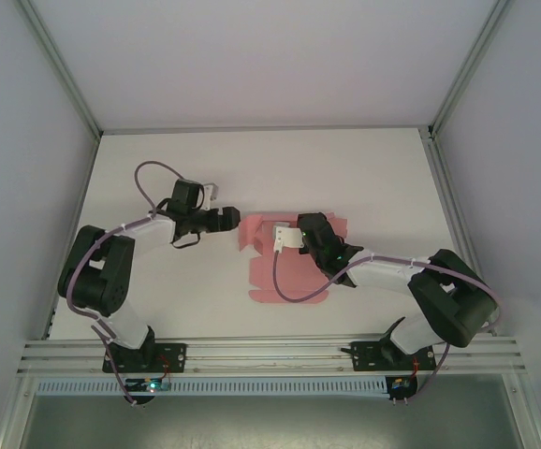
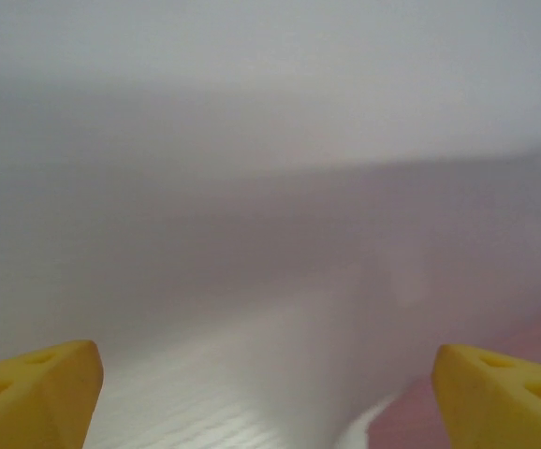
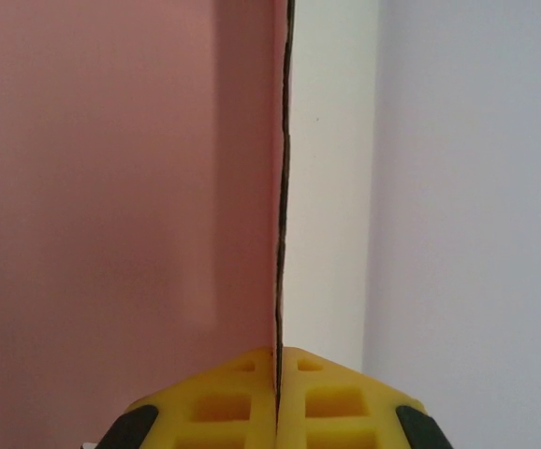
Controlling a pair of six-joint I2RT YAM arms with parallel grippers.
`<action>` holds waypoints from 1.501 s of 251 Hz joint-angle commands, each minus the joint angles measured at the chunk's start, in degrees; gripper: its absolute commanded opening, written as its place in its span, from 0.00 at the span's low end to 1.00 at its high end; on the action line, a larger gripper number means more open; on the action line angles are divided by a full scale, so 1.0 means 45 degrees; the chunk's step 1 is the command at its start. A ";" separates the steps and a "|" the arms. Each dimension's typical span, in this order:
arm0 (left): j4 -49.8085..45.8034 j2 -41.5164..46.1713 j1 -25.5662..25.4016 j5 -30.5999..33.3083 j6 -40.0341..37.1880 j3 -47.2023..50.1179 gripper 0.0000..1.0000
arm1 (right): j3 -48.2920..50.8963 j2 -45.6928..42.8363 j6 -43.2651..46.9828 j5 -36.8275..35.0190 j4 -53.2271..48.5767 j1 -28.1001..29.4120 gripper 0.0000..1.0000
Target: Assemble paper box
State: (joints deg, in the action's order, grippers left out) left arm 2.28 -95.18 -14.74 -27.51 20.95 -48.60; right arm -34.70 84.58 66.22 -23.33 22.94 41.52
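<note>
The pink paper box [image 1: 275, 276] lies part-folded as a die-cut sheet on the white table, between the two arms. My right gripper [image 1: 283, 239] is over its upper half, shut on a raised panel. In the right wrist view the yellow fingers [image 3: 242, 402] pinch that panel's thin edge [image 3: 278, 234], with the pink card face [image 3: 111, 206] to the left. My left gripper [image 1: 237, 221] points right, just off the sheet's upper left flap. In the left wrist view its yellow fingertips [image 2: 36, 393] stand wide apart with nothing between them, and a strip of pink card [image 2: 420, 421] shows at lower right.
The white table [image 1: 252, 168] is walled by pale panels at left, right and back. An aluminium rail [image 1: 270, 354] runs along the near edge by the arm bases. Purple cables loop from both arms.
</note>
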 commanded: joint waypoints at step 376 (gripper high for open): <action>0.2647 -0.0962 -0.3925 0.1975 -0.2433 0.0025 0.71 | -0.0049 -0.0985 -0.1196 0.0104 -0.2402 0.0612 0.00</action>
State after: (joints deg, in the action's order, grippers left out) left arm 10.31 -97.84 -30.85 -25.45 8.64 -48.03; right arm -34.72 80.38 62.54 -23.97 14.48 43.05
